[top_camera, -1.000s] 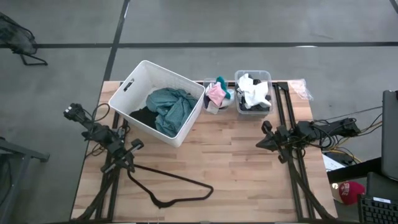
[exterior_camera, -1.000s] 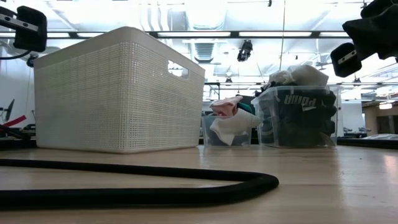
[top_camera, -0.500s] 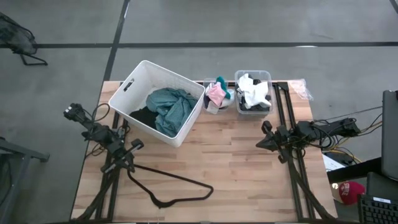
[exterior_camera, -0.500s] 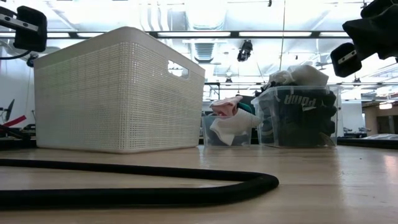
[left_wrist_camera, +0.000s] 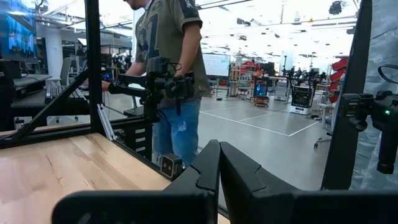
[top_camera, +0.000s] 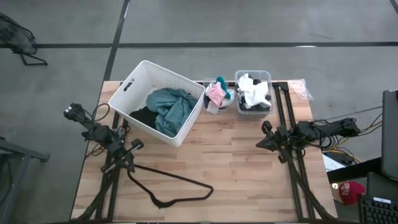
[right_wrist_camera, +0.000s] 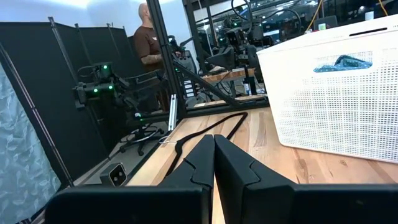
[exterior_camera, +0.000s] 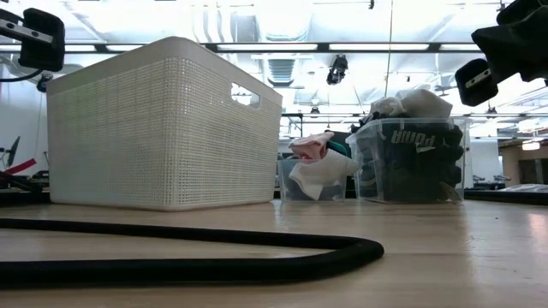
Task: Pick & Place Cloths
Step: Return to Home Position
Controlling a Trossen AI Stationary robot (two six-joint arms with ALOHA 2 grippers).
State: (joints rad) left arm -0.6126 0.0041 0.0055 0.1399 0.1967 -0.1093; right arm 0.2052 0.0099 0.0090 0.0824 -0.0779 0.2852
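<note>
A large teal-green cloth (top_camera: 171, 109) lies on black cloth (top_camera: 142, 116) inside the white basket (top_camera: 132, 83). Pink, white and teal pieces (top_camera: 217, 93) fill a small clear bin; white and black cloths (top_camera: 254, 94) fill a larger clear bin (exterior_camera: 411, 158). My left gripper (top_camera: 135, 144) hovers over the table's left side, near the hanger, shut, its fingertips together in the left wrist view (left_wrist_camera: 219, 149). My right gripper (top_camera: 260, 143) hovers over the right side, shut (right_wrist_camera: 214, 142). Neither touches a cloth.
A thin black wire hanger (top_camera: 171, 186) lies on the near left part of the table, its bar crossing the low view (exterior_camera: 197, 252). Bare wood stretches between the two grippers. People stand in the room beyond the table (left_wrist_camera: 168, 56) (right_wrist_camera: 149, 37).
</note>
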